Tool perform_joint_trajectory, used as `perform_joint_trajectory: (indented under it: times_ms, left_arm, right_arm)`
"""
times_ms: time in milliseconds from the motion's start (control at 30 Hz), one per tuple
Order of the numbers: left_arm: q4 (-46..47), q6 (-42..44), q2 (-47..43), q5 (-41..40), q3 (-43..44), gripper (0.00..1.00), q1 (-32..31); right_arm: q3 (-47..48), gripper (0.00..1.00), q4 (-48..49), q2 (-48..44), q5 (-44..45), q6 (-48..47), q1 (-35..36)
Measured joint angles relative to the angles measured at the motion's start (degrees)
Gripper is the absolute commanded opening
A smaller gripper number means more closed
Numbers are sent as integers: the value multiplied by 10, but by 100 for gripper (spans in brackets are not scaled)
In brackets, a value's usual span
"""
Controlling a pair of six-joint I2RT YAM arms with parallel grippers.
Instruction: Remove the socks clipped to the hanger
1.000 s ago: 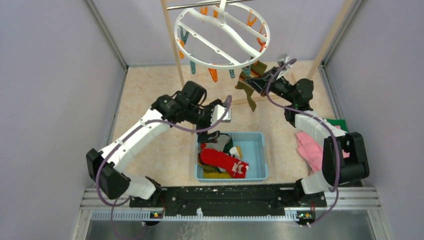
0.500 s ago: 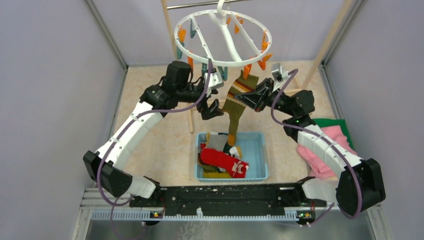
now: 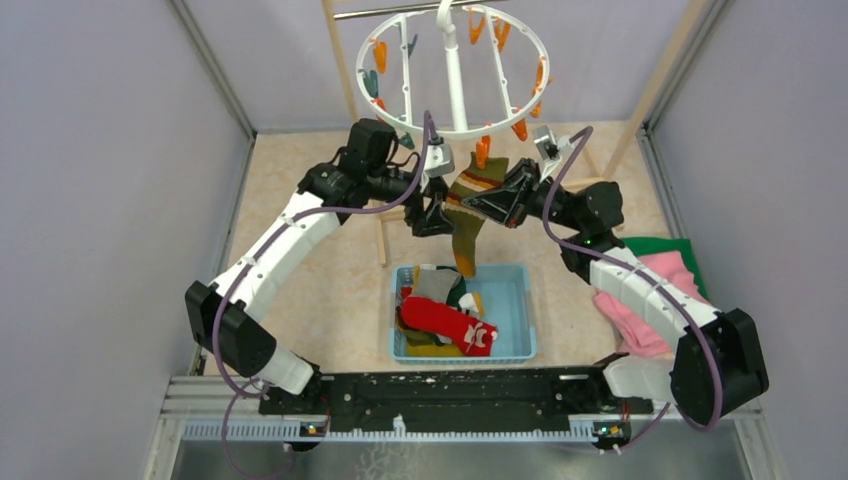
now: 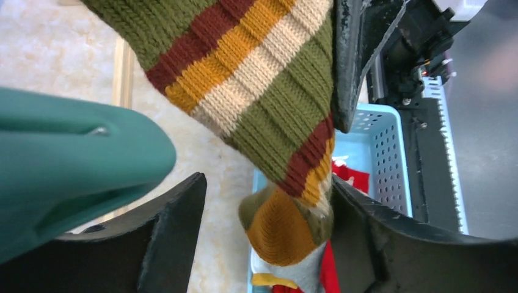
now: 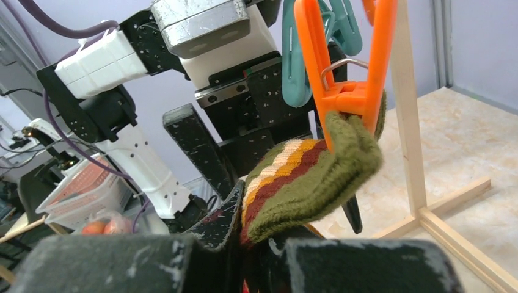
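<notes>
The white ring hanger hangs from the rod at the top. An olive sock with red, mustard and cream stripes dangles from one orange clip, which bites its cuff. My right gripper is shut on this striped sock just below the clip. My left gripper is open, its fingers straddling the sock's heel; the right-hand finger touches the fabric and the left-hand one stands apart. A teal clip looms close on the left.
Below the sock stands a blue basket holding a red sock, a grey one and others. Pink and green cloths lie at the right. The wooden rack's post and foot stand beside my left arm.
My left arm rose toward the hanger until its jaws came round the sock. My right gripper carried the sock toward the middle. The hanger ring swung and turned.
</notes>
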Motion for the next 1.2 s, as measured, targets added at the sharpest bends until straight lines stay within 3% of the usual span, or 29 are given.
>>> perform_joint_trajectory:
  times_ms: [33, 100, 133, 433, 833, 1033, 1200]
  left_arm:
    - [0, 1, 5, 5, 3, 54, 0]
    - [-2, 3, 10, 14, 5, 15, 0]
    - [-4, 4, 10, 18, 5, 1, 0]
    - [-1, 2, 8, 18, 0, 0, 0]
    - [0, -3, -8, 16, -12, 0, 0]
    - [0, -4, -13, 17, -14, 0, 0]
    - [0, -7, -14, 23, -14, 0, 0]
  right_arm:
    - [2, 18, 0, 1, -1, 1, 0]
    - [10, 33, -14, 2, -2, -1, 0]
    - [13, 36, -20, 2, -1, -2, 0]
    - [31, 49, -174, -50, 125, -131, 2]
    - [108, 49, -214, -25, 176, -213, -5]
    - [106, 57, -213, -28, 174, -222, -20]
    - [89, 57, -199, -35, 164, -211, -22]
